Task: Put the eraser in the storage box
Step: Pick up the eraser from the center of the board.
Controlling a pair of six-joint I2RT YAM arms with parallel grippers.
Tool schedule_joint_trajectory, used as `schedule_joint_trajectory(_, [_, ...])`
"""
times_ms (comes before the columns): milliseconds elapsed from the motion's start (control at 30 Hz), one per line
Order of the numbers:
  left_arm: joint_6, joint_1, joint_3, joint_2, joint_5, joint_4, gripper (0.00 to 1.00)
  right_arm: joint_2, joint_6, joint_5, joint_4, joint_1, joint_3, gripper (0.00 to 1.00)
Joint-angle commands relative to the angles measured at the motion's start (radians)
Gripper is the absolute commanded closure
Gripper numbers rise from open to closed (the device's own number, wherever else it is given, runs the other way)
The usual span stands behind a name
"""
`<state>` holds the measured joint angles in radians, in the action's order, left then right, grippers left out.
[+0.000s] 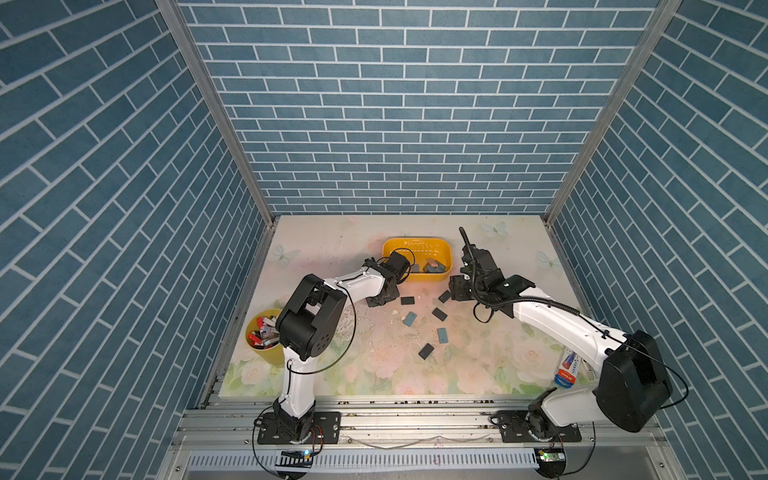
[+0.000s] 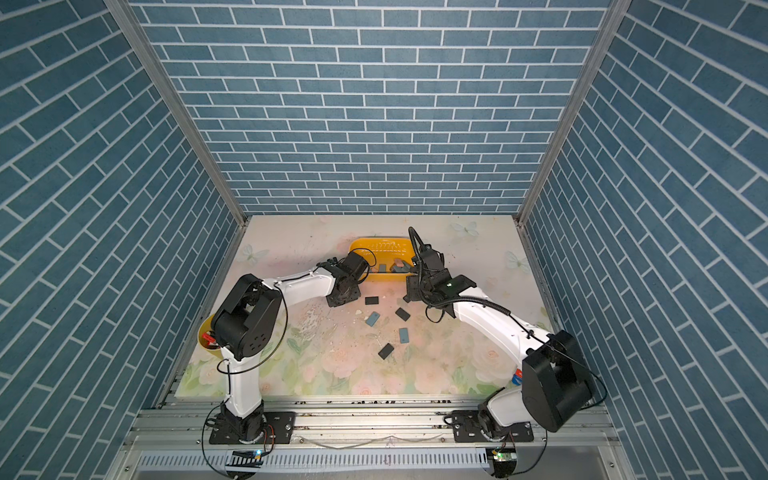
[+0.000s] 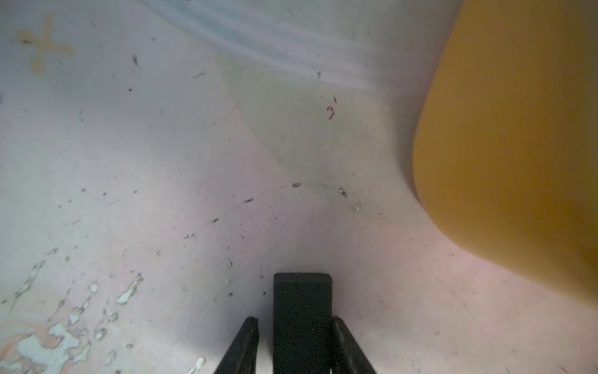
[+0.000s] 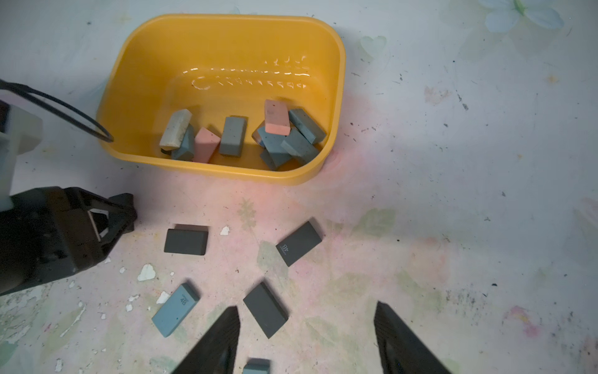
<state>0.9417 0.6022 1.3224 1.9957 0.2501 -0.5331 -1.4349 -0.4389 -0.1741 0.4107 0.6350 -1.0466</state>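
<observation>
A black eraser [image 3: 302, 307] lies on the floral mat between the fingers of my left gripper [image 3: 294, 319]. One finger rests against it and a sliver of mat shows beside the other, so the gripper is still narrowly open. The yellow storage box [image 3: 517, 129] stands just beside it, and its rim [image 4: 226, 171] shows in the right wrist view with several grey-blue, pink and white erasers [image 4: 231, 136] inside. My right gripper [image 4: 307, 311] hangs open above the mat near the box's front right corner, holding nothing. In both top views the left gripper [image 1: 380, 301] is low on the mat.
Loose erasers lie in front of the box: black ones [image 4: 186, 241] [image 4: 299, 243] [image 4: 265, 309] and blue ones [image 4: 176, 309] [image 1: 442, 335]. A round yellow cup of pens [image 1: 264, 336] stands at the left edge. A tube [image 1: 567, 368] lies at the right.
</observation>
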Motion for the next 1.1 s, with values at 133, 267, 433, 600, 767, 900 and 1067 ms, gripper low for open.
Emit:
schedule_joint_trajectory(133, [-0.039, 0.005, -0.053, 0.002, 0.015, -0.015, 0.70, -0.092, -0.029, 0.000, 0.141, 0.005, -0.091, 0.32])
schedule_joint_trajectory(267, [-0.058, 0.005, -0.076, -0.019, 0.005, -0.011, 0.74, -0.143, -0.029, 0.045, 0.161, 0.005, -0.116, 0.32])
schedule_joint_trajectory(433, [-0.077, 0.005, -0.109, -0.071, 0.006, -0.015, 0.77, -0.200, -0.034, 0.074, 0.189, 0.005, -0.143, 0.33])
schedule_joint_trajectory(600, [-0.096, 0.005, -0.139, -0.140, 0.015, -0.027, 0.79, -0.240, -0.027, 0.096, 0.214, 0.005, -0.167, 0.35])
schedule_joint_trajectory(767, [-0.115, 0.005, -0.147, -0.198, 0.021, -0.051, 0.81, -0.274, -0.012, 0.145, 0.224, 0.006, -0.181, 0.37])
schedule_joint_trajectory(900, [-0.128, 0.005, -0.144, -0.243, 0.026, -0.067, 0.81, -0.297, -0.001, 0.196, 0.228, 0.006, -0.188, 0.38])
schedule_joint_trajectory(1067, [-0.148, 0.005, -0.125, -0.268, 0.028, -0.095, 0.81, -0.341, 0.009, 0.240, 0.244, 0.008, -0.207, 0.40])
